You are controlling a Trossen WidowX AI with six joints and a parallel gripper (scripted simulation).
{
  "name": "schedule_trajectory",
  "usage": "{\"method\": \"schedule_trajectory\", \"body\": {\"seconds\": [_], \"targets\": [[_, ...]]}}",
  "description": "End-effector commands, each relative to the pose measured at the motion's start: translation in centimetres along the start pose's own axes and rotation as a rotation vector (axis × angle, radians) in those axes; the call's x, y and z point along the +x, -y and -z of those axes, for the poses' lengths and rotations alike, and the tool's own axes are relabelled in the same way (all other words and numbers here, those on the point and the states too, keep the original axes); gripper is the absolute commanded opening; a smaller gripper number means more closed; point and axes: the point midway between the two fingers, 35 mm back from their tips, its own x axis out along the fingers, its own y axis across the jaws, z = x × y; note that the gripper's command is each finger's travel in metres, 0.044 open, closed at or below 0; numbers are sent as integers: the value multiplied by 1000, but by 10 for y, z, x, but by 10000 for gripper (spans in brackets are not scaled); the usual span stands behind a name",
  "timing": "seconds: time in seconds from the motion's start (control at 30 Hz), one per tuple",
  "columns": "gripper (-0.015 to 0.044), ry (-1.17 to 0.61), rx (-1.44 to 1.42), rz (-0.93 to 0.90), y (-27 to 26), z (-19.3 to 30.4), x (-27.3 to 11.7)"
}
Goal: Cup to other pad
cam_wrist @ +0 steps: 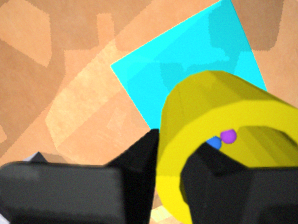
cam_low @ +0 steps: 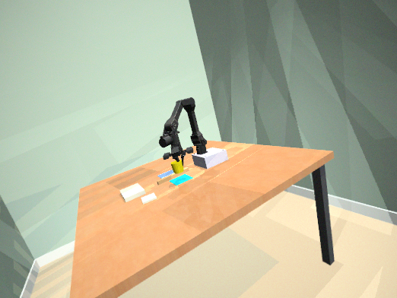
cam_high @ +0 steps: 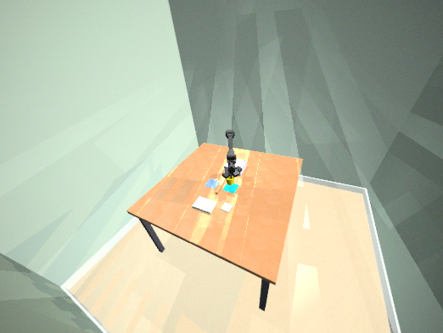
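The yellow cup [cam_high: 230, 181] [cam_low: 177, 167] [cam_wrist: 210, 95] is upright or nearly so, held above the table. My gripper [cam_low: 180, 161] [cam_wrist: 168, 136] is shut on the cup's wall, one finger inside and one outside. A purple marble [cam_wrist: 228, 136] and a blue marble [cam_wrist: 214, 143] show inside the cup; the rest of its inside is hidden. The cyan pad [cam_high: 231, 188] [cam_low: 181, 179] [cam_wrist: 145, 75] lies just beyond the cup, partly behind it in the wrist view. The blue pad [cam_high: 211, 183] [cam_low: 165, 175] lies to the left of it.
A thin wooden strip [cam_high: 217, 191] [cam_low: 164, 181] lies between the two pads. A white block [cam_high: 204, 205] [cam_low: 132, 192] and a smaller white piece [cam_high: 227, 207] [cam_low: 148, 198] lie toward the table's front. A pale box [cam_high: 242, 166] [cam_low: 211, 158] stands by the arm's base.
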Motion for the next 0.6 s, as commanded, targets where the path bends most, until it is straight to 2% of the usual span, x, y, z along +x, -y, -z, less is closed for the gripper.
{"method": "schedule_trajectory", "body": {"seconds": [0.0, 0.57], "targets": [[0, 9, 4, 1, 0, -4, 0], [0, 9, 4, 1, 0, -5, 29]]}}
